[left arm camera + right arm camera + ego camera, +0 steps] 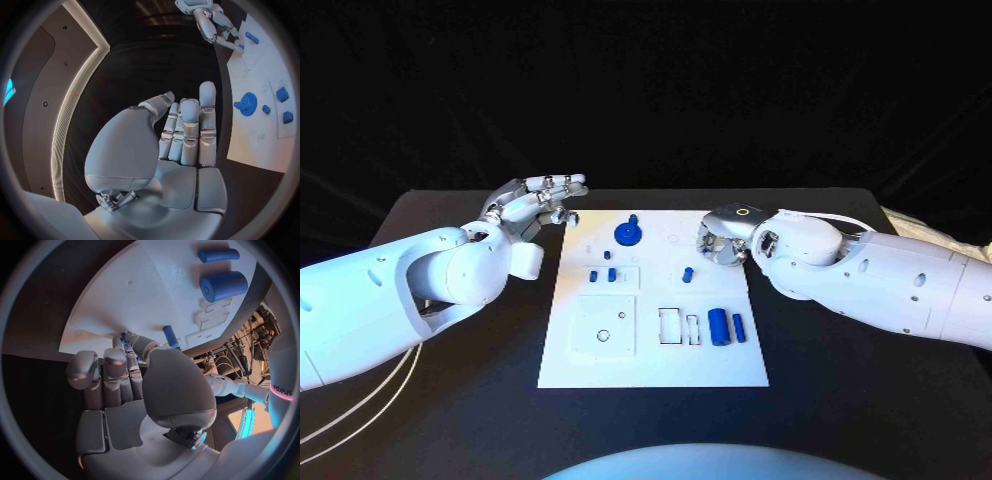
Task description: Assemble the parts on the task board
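Board: flat white rectangular task board (653, 350) mid-bench, on the black bench (877, 400).
Gear: one round blue toothed gear (629, 235) near the board's far edge.
Cylinders: two blue cylinders at the board's right side, one thick (718, 326), one thin (738, 327).
Small pegs: four short blue pegs (610, 274) around the board's centre.
Left hand: silver left hand (538, 205) just off the board's far left corner, fingers (189, 130) straight, side by side, holding nothing.
Right hand: silver right hand (723, 240) over the board's far right edge; fingers (109, 372) curled, holding a small blue peg.
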